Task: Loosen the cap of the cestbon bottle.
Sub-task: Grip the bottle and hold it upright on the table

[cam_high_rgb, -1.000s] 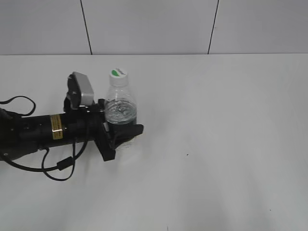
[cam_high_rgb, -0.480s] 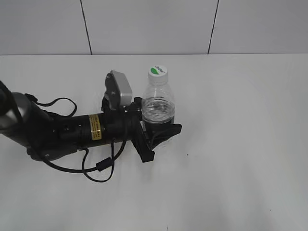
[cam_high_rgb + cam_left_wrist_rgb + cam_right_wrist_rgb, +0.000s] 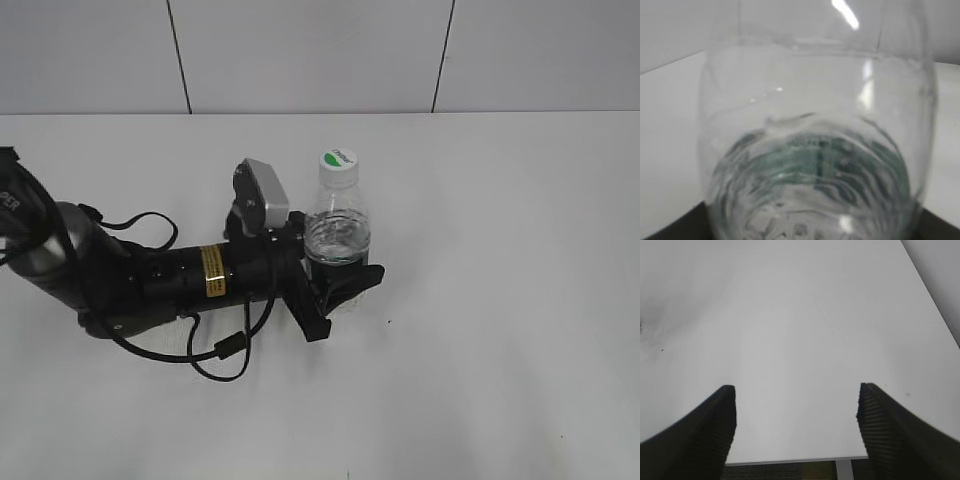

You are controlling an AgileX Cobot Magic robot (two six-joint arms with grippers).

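Note:
The cestbon bottle (image 3: 336,225) stands upright near the table's middle, clear and ribbed, with its dark green label low down between black fingers. Its white cap (image 3: 338,160) with a green mark sits on top. My left gripper (image 3: 335,280) reaches in from the left and is shut on the bottle's lower body. In the left wrist view the bottle (image 3: 815,150) fills the picture, water and green label blurred. My right gripper (image 3: 796,389) is open over bare white table with nothing between its ribbed fingers (image 3: 715,430); it is outside the exterior view.
The white table (image 3: 500,250) runs back to a pale panelled wall (image 3: 300,50). The left arm's black body and loose cable (image 3: 215,350) lie across the left of the table. The right wrist view shows a table edge (image 3: 790,459) just below the fingers.
The left arm has carried the bottle to the right and a little toward the camera, still upright in the same grip. The cap stays on top.

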